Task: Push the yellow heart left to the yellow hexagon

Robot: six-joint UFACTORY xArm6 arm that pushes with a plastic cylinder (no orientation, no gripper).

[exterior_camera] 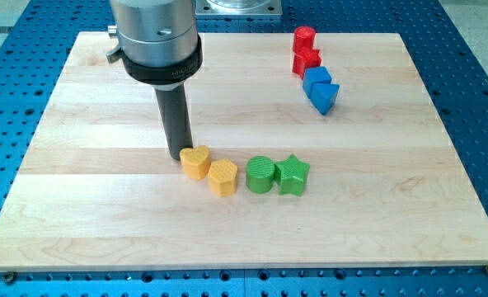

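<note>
While you are watching, my tip (178,157) is resting on the table (104,206) just to the view's left of the yellow heart (195,162), touching or nearly touching its edge; there is no hand on this rod, so nothing is being held. The yellow hexagon (222,177) is sitting against the heart's far side from the tip, toward the view's lower right. Farther right of the tip, a green cylinder (260,174) and green star (293,175) are sitting together, while two red blocks (305,51) and two blue blocks (320,89) are clustering well apart toward the view's upper right.
</note>
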